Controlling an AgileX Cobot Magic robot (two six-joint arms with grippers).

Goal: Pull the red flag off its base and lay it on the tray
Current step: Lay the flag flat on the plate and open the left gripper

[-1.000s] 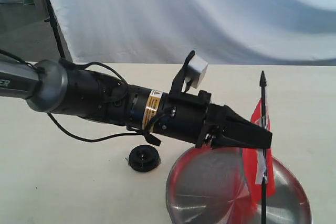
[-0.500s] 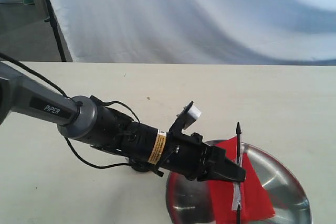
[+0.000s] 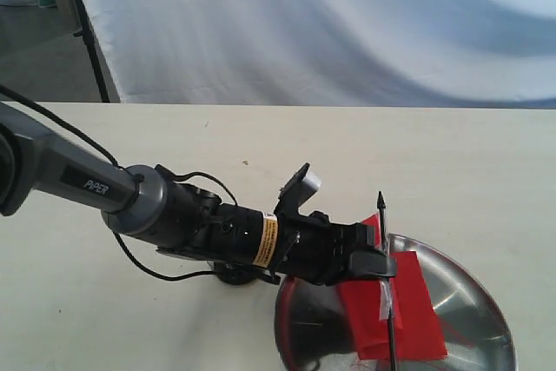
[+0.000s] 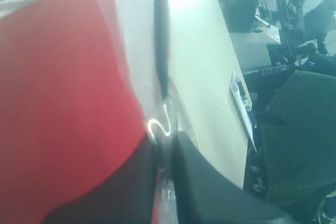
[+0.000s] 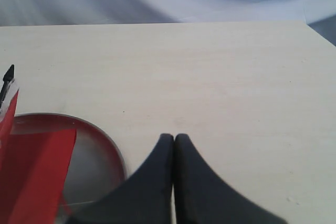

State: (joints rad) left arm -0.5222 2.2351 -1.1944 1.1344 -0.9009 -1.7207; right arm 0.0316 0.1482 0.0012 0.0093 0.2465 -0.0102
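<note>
One red flag (image 3: 413, 301): plain cloth, thin black pointed pole.

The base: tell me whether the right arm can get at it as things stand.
Probably not easily. The base lies beyond the tray from the right tool, and the left arm stretches right over it, with the left tool holding the red flag over the tray. Only a sliver shows.
</note>
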